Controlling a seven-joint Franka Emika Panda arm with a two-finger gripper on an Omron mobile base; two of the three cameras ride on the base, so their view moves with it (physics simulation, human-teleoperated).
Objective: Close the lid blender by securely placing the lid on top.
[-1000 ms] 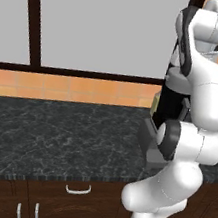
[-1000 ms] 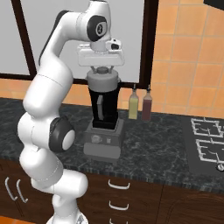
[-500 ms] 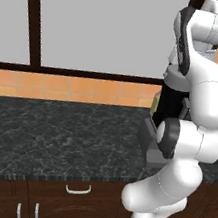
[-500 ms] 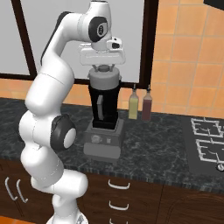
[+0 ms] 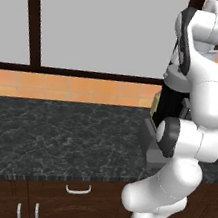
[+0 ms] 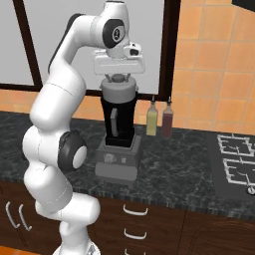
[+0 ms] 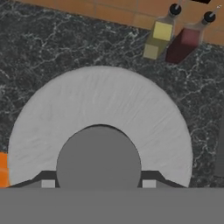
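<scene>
Even, flat rendered light, soft faint shadows, slightly blurry, no glare.

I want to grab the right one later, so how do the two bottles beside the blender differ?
The yellow bottle holds pale yellow-olive liquid and stands nearer the blender; the red bottle holds dark red liquid and stands nearer the stove. Both are upright on the counter, similar in height, with dark caps.

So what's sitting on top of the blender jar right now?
The light grey lid sits on the blender jar's mouth, with the gripper straddling its knob. The lid covers the inside of the jar, so its seating can't be checked.
</scene>
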